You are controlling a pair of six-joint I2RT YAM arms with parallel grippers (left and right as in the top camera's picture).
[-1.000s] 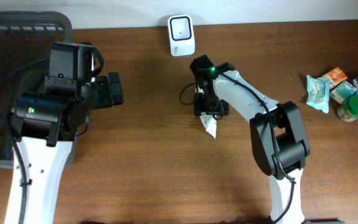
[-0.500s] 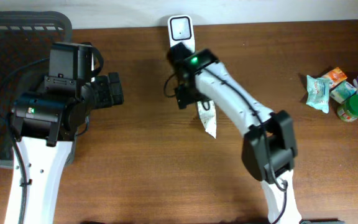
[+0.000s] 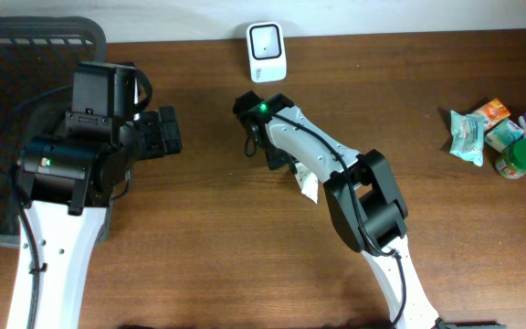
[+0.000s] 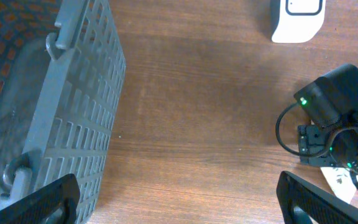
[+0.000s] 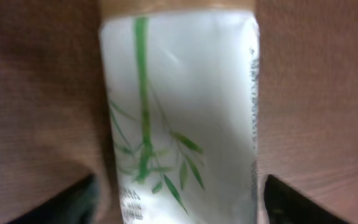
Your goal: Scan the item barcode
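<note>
Packet (image 5: 179, 112) lies within parted right gripper (image 5: 179, 200); left gripper (image 4: 179, 202) wide, empty, near basket (image 4: 86, 112) rim.

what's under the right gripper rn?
A white packet with green bamboo print, flat on the wooden table between the open fingers. From overhead the arm covers its top; no barcode visible.

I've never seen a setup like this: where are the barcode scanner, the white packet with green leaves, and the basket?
Barcode scanner (image 3: 267, 52): overhead view, middle of its white body.
White packet (image 5: 179, 106): right wrist view, centre of its printed front.
Basket (image 4: 86, 124): left wrist view, its slotted grey wall.
</note>
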